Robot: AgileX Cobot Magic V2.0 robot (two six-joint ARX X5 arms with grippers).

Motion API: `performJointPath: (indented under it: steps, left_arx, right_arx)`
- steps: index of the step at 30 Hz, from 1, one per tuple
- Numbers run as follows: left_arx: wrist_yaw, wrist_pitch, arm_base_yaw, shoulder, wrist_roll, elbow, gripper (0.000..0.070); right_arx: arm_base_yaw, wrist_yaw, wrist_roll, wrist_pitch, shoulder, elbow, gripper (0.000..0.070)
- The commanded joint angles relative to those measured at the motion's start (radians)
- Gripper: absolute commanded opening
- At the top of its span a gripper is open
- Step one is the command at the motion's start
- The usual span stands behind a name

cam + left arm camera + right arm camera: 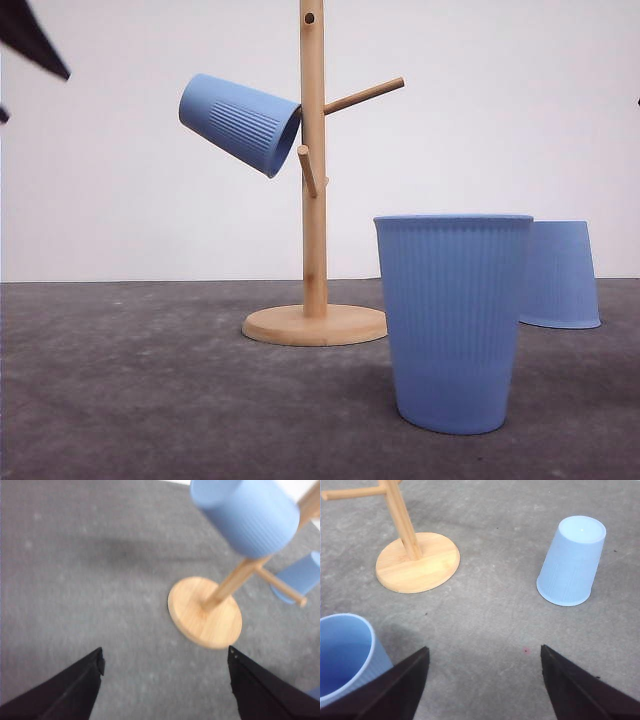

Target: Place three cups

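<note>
Nearest the front camera, an upright light-blue cup (453, 322) stands mouth up on the grey worktop (150, 390), close to its front edge, and you will see its rim beside your right gripper (485, 685), whose two dark fingers are spread wide with nothing between them. Your left gripper (165, 685) hangs just as wide and empty above bare worktop, short of the wooden cup tree (314, 170) and its round base (205, 611).

Outward from the right gripper, a second cup (571, 562) sits upside down on its rim, well apart from the upright one and nearer the worktop's back edge on the right side. A third cup (240, 122) already hangs tilted on a left-hand peg of the cup tree, mouth toward the post. One peg (364, 96) pointing up to the right and a short one (307, 170) toward the front look free.

By this picture, one of three is placed and two wait. For the next pickup, the upright cup is probably your easier choice: it lies closest to the right fingers. Centre the gripper across its ribbed wall below the smooth rim band, close gently since thin plastic will likely flex, then tip the mouth over a free peg without nudging the post, as the light stand could shift or shed the hanging cup.
</note>
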Motion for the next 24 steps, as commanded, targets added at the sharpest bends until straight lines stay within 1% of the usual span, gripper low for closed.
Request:
performJointPath:
  steps: [1,6,10,14,17,19,24]
  left_arx:
    - [-0.010,0.018,-0.002,-0.026,-0.006,-0.019,0.0464]
    - [-0.026,-0.026,-0.013,-0.079,0.000,-0.055,0.0464]
    - [-0.026,-0.047,-0.030,-0.086,-0.001,-0.054,0.0464]
    - [-0.026,-0.054,-0.035,-0.086,-0.001,-0.054,0.0464]
    - [-0.022,-0.054,-0.035,-0.086,-0.001,-0.054,0.0464]
    - [-0.019,-0.054,-0.036,-0.086,-0.002,-0.054,0.0464]
    - [-0.019,-0.058,-0.035,-0.086,-0.012,-0.054,0.0464]
  right_arx:
    - [0.003,0.002,0.031,0.005,0.009,0.017,0.0446]
    - [0.003,0.003,0.115,-0.018,0.071,0.048,0.0447]
    - [0.002,0.029,0.163,-0.088,0.196,0.154,0.0447]
    - [-0.011,0.073,0.164,-0.177,0.355,0.301,0.0447]
    - [-0.038,0.077,0.156,-0.232,0.488,0.413,0.0454]
    - [-0.057,0.076,0.139,-0.254,0.579,0.484,0.0463]
    - [-0.089,0.074,0.094,-0.257,0.773,0.626,0.0486]
